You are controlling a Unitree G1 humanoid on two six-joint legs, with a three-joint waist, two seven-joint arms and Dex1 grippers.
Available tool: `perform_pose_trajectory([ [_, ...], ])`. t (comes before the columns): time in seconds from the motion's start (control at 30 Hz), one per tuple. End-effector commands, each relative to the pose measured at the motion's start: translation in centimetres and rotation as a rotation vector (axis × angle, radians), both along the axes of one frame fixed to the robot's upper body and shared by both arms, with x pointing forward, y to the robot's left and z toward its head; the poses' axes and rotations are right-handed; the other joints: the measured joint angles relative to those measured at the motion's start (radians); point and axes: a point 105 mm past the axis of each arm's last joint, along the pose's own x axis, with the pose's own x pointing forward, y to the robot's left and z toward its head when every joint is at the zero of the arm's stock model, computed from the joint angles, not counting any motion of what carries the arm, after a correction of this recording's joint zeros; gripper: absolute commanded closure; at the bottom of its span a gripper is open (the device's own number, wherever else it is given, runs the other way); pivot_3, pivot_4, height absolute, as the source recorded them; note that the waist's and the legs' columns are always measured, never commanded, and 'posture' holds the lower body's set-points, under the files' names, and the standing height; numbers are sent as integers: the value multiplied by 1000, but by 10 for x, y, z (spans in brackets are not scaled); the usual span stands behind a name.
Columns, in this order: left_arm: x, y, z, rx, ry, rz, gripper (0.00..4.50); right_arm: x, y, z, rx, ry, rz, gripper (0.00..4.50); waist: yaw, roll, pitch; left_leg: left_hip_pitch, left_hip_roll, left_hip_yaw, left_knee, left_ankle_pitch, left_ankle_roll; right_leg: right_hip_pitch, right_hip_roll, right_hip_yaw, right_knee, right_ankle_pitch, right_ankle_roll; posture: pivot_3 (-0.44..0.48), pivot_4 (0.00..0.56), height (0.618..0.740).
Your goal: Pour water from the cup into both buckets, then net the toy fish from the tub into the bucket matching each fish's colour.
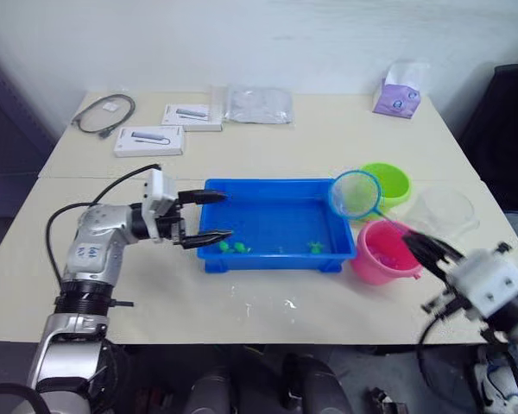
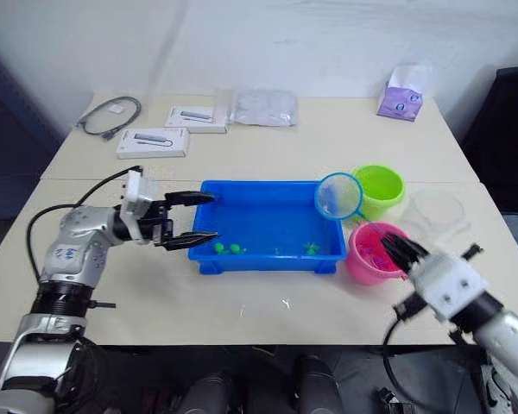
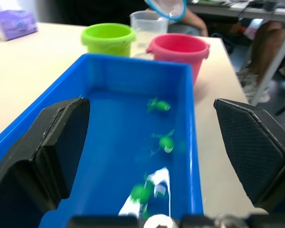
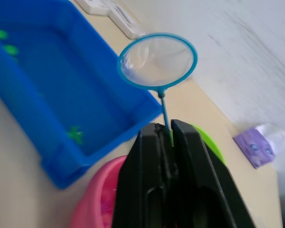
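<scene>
glossy plastic tub [image 1: 276, 190], matt tabletop [image 1: 328, 138]

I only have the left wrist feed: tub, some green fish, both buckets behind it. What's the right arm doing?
Observer: The right gripper is shut on the net handle, hoop held up over the tub's right end, near the green bucket.
Operator: Anything in the hoop?
Observer: From the right wrist view the mesh looks empty, no fish in it.
Operator: Any pink fish left in the tub? I only see green.
Observer: Head views also show only green fish there, along the near wall. The pink bucket has pink shapes inside.
Operator: Is my left gripper touching the tub?
Observer: The left gripper is open, fingers astride the tub's left end; contact can't be told.
</scene>
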Motion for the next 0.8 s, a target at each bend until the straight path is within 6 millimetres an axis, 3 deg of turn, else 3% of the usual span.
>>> perform_pose_trajectory([
  [0.03, -2, 19, 4, 22, -29, 42, 14, 10, 14, 4, -23, 97, 38, 4500, 5, 0, 0, -1, 0, -1, 0, 0, 0, 0, 0, -1, 0, 0, 0, 0, 150, 740],
  [0.17, -10, 32, 1, 57, -15, 62, 14, 28, 12, -4, -285, 230, 65, 4500, 11, 0, 0, -3, 0, -2, -1, -1, 1, -1, 0, -5, -2, 0, 0, 0, 150, 740],
  [0.33, -17, 19, -1, 68, -1, 20, 14, 46, 3, -5, -645, 223, 152, 4500, 21, 0, 0, -5, -2, -3, 0, -1, 3, -1, -1, -8, -6, 1, 1, 0, 150, 740],
  [0.67, -17, -1, 2, 104, -1, -54, 14, 70, 15, -8, -888, 308, 279, 4500, 11, 0, 0, -5, -2, -1, 0, -1, 3, -1, 1, -11, -8, 2, 3, 0, 150, 740],
  [0.8, -15, -4, 2, 105, -12, -68, 14, 68, 26, -2, -978, 355, 352, 4500, 4, 1, 1, -6, -2, -1, 0, -1, 3, 0, 1, -12, -7, 2, 3, 0, 150, 740],
])
